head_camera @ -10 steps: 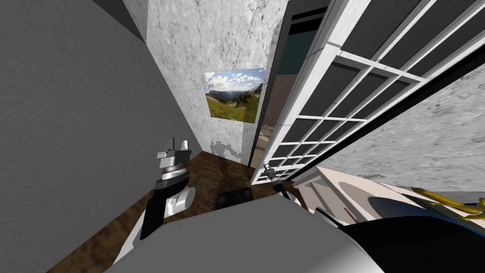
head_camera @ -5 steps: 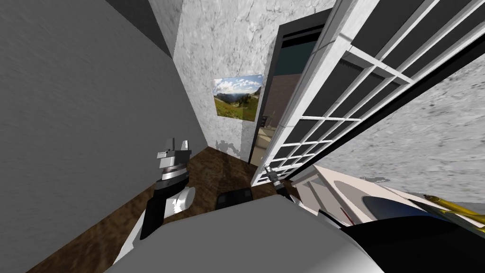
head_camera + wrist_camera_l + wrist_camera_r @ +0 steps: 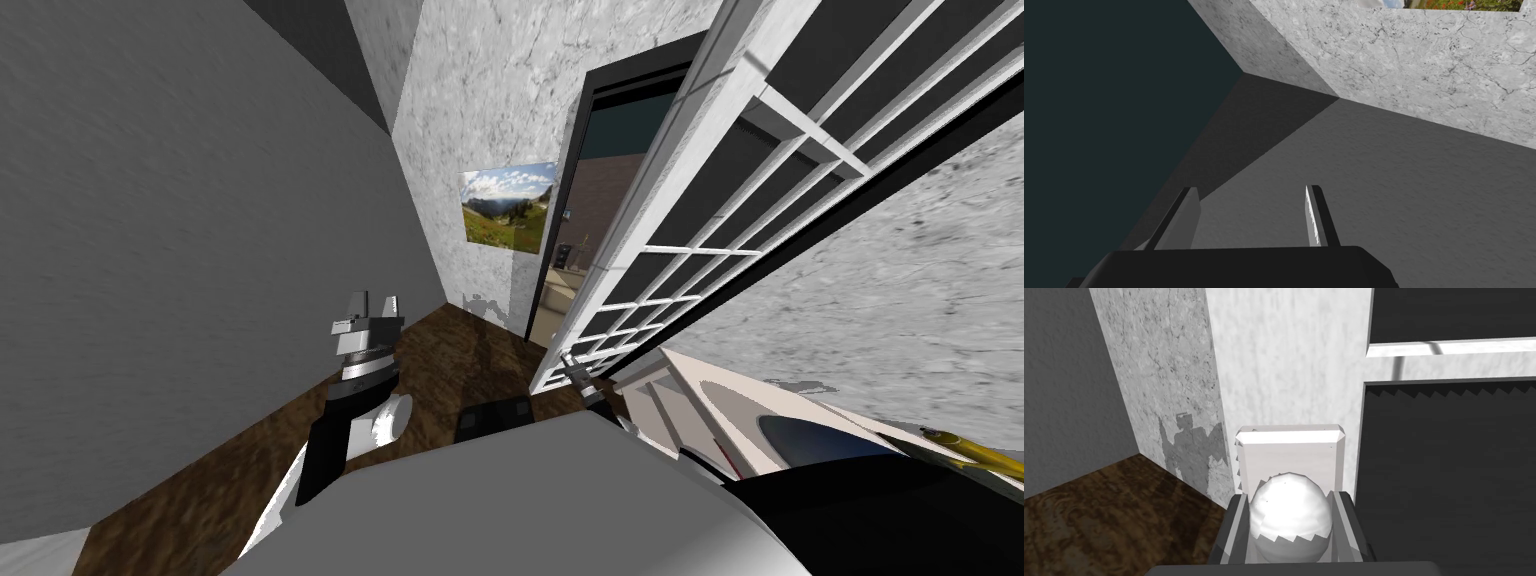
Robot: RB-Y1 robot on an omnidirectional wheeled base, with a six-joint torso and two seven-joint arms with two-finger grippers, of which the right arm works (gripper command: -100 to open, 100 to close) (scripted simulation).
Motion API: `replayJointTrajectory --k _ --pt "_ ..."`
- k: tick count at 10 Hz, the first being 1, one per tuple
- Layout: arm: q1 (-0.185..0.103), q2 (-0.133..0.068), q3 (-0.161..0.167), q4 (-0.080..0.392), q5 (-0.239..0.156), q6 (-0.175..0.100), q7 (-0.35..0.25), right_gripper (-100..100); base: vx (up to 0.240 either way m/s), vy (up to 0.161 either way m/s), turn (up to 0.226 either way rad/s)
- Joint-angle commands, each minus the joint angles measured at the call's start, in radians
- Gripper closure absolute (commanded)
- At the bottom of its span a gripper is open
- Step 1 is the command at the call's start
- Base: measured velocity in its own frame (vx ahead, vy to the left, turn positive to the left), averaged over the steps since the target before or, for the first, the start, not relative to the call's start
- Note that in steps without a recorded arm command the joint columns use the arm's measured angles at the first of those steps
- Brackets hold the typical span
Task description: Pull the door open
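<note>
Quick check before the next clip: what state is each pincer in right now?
Left pincer: open, holding nothing.
Right pincer: shut on the round white door knob.

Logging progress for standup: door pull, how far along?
Done: right gripper shut on the white knob; door already ajar, gap at its edge. In hand: the pull. To do: swing it wider. Idle: left gripper, open.
</note>
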Motion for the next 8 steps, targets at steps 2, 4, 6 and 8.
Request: replayJointTrajectory --k 2,4,6,8 --pt "0.014 -0.007 0.014 0.011 0.007 -0.032 -0.013 100 -0.199 -0.095 0.167" --pt "0.019 -0.014 0.023 0.025 0.012 -0.058 -0.024 100 -0.199 -0.077 0.154" --pt "0.023 -0.019 0.030 0.036 0.015 -0.079 -0.033 100 -0.183 -0.060 0.127" --pt "0.026 -0.020 0.031 0.033 0.016 -0.078 -0.032 100 -0.134 -0.037 0.068"
